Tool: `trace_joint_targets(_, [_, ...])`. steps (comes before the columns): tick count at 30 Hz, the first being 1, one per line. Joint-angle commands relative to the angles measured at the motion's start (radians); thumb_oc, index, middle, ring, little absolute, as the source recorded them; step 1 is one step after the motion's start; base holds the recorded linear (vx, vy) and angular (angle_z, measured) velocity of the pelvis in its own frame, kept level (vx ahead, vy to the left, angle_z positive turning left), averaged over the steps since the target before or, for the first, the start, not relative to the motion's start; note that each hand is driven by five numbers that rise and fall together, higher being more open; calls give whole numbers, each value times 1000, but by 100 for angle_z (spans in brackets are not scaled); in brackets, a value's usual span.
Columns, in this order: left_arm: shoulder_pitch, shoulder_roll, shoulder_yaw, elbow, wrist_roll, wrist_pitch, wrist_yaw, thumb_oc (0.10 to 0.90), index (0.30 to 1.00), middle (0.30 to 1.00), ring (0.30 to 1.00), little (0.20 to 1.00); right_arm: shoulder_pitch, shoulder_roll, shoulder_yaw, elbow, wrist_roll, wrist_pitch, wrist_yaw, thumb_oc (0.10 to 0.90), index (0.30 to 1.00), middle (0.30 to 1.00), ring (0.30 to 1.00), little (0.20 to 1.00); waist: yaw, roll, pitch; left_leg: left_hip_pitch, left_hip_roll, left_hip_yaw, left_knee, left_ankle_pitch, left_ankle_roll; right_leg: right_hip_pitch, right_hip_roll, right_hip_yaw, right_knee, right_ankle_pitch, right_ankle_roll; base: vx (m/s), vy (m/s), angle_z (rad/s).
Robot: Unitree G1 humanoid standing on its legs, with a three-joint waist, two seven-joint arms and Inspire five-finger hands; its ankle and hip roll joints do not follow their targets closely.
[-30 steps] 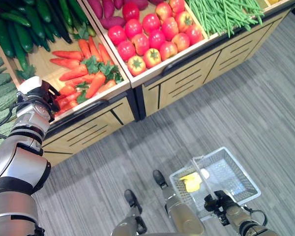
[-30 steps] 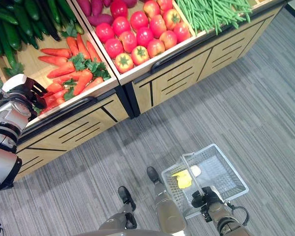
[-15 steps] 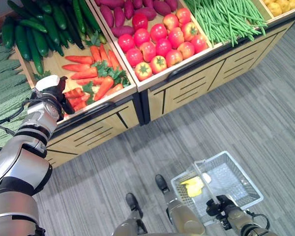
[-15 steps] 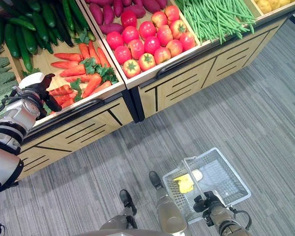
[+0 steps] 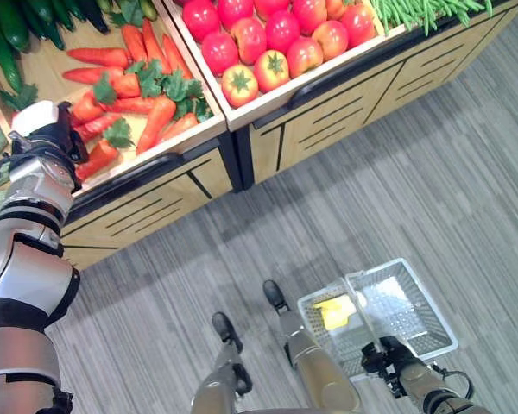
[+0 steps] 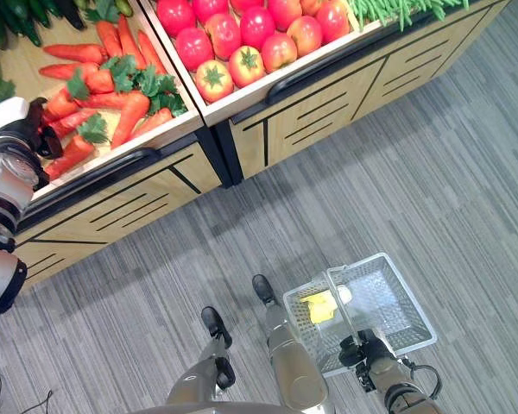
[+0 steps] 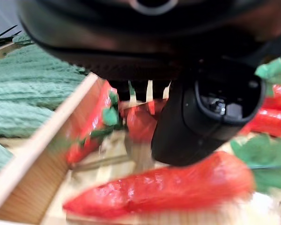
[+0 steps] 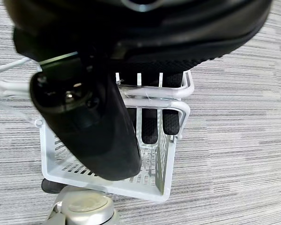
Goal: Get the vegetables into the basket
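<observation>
From my station I note the carrots point(image 5: 160, 118) look glossy and smooth, plastic-like, with matt green leaf tops. Tomatoes point(image 5: 239, 84) at upper centre shine the same way. The display bins point(image 5: 198, 138) read as pale wood, matt, with dark rails. The basket point(image 5: 412, 297) at lower right is pale grey perforated plastic with a thin handle. The floor point(image 5: 397, 172) is grey, matt, finely ribbed like carpet. The bitter gourds point(image 7: 33, 89) look bumpy and dull.

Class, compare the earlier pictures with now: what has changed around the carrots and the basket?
The left hand has reached further in among the carrots, none gripped yet. The right hand still holds the basket by its handle; the yellow item stays inside. The camera shifted; some carrots near the left hand moved too.
</observation>
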State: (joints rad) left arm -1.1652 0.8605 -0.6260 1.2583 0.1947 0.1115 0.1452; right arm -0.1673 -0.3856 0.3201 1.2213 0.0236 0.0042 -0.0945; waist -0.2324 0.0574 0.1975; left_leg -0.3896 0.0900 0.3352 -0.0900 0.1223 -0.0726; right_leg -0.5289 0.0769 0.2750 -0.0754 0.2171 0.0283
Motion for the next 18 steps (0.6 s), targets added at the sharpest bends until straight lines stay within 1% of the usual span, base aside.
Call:
trace_joint_targets(1, [5, 14, 49, 65, -26, 16, -24, 900, 1000, 1000, 1000, 1000, 50, -29, 35, 20, 41, 21, -8, 400, 300, 300, 300, 300, -20, -1, 14, 32, 16, -72, 3, -5, -38, 22, -7, -102, 14, -9, 64, 30, 12, -10])
trace_joint_targets(7, [52, -13, 92, 75, -48, 19, -27, 900, 1000, 1000, 1000, 1000, 46, -30, 37, 21, 40, 23, -5, 400, 300, 300, 300, 300, -19, 1, 10, 39, 16, -70, 3, -10, -40, 20, -3, -100, 13, -13, 62, 30, 15, -7])
trace_joint_targets(11, [59, -27, 95, 63, -60, 17, -30, 900, 1000, 1000, 1000, 1000, 41, -32, 42, 19, 40, 21, -2, 400, 300, 300, 300, 300, -19, 4, 4, 45, 14, -75, 3, -14, -39, 23, 0, -99, 14, -15, 59, 17, 5, -2])
trace_joint_targets(16, [23, -29, 69, 16, -75, 10, -33, 900, 1000, 1000, 1000, 1000, 38, -34, 43, 21, 41, 23, 0, 400, 300, 300, 300, 300, -16, 15, -3, 60, 8, -79, 3, -21, -38, 33, -5, -103, 13, -18, 59, 6, 4, 0])
trace_joint_targets(17, [0, -29, 40, -23, -75, 3, -37, 900, 1000, 1000, 1000, 1000, 40, -37, 43, 24, 37, 27, 2, 400, 300, 300, 300, 300, -12, 24, -4, 70, 6, -82, 3, -25, -36, 44, -9, -104, 13, -22, 59, 0, 0, 0])
trace_joint_targets(18, [-1, -29, 40, -23, -75, 3, -37, 900, 1000, 1000, 1000, 1000, 40, -37, 43, 24, 37, 27, 2, 400, 300, 300, 300, 300, -12, 24, -4, 71, 6, -82, 3, -25, -36, 44, -9, -104, 13, -22, 59, 0, 0, 0])
